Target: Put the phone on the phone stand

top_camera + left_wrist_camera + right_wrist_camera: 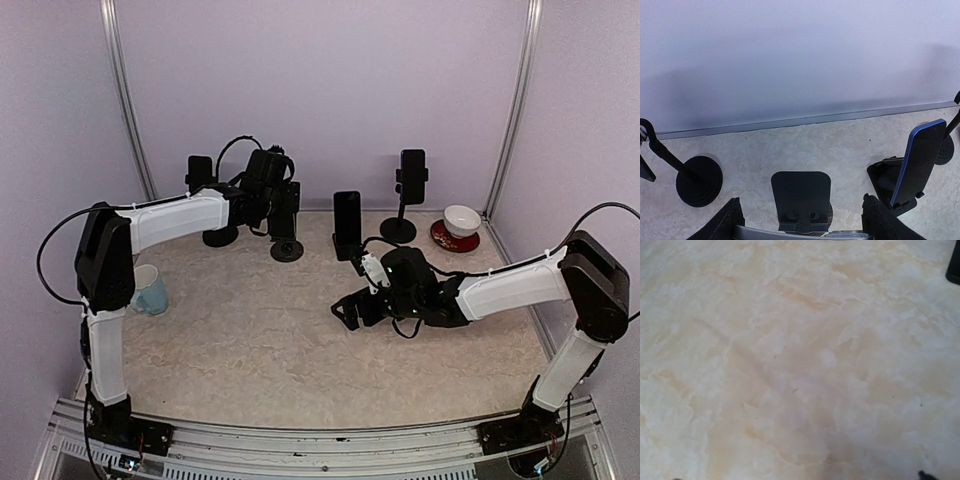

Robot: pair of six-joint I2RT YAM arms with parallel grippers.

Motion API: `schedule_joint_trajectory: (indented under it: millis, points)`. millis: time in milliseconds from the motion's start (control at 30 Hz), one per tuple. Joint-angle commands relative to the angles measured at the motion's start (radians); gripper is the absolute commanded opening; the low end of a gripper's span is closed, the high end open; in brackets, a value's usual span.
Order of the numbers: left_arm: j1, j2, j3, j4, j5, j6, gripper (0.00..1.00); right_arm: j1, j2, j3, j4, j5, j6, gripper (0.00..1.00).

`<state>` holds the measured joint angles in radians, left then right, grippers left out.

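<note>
Holding the phone (800, 234) by its edges, your left gripper (801, 217) hovers just above the bare stand (801, 195). Expect a stiff, light, slick slab: pinch the edges, never the glass. Your right gripper (348, 312) hangs open, empty.

Front and middle counter (260, 350) lie open. At the back, phone stands (399, 228) crowd together with narrow gaps; mug (150, 291) guards left, bowl (461, 218) right.
</note>
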<state>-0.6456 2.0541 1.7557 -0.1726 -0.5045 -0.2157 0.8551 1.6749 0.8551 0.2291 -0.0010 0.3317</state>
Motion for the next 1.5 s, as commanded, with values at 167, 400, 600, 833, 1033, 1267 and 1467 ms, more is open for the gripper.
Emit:
schedule_joint_trajectory:
  millis: [167,400,600,833,1033,1267,1467]
  points:
    - [0.02,0.032,0.044,0.083,-0.027,0.001,0.52,-0.01,0.008,-0.006,0.013,-0.016,0.01,1.0]
    - [0.032,0.05,0.047,0.106,-0.009,-0.013,0.52,-0.011,0.016,-0.005,0.015,-0.027,0.009,1.0]
    - [0.036,0.068,0.056,0.114,0.019,-0.03,0.52,-0.015,0.022,-0.004,0.015,-0.03,0.01,1.0]
    - [0.039,0.099,0.08,0.098,0.011,-0.043,0.52,-0.018,0.03,-0.001,0.015,-0.036,0.01,1.0]
    - [0.04,0.117,0.09,0.093,0.007,-0.051,0.55,-0.022,0.036,0.001,0.013,-0.037,0.01,1.0]
    - [0.044,0.13,0.097,0.087,-0.003,-0.056,0.62,-0.022,0.036,0.001,0.013,-0.04,0.009,1.0]
    - [0.047,0.142,0.106,0.084,0.0,-0.058,0.72,-0.024,0.036,0.002,0.013,-0.042,0.011,1.0]
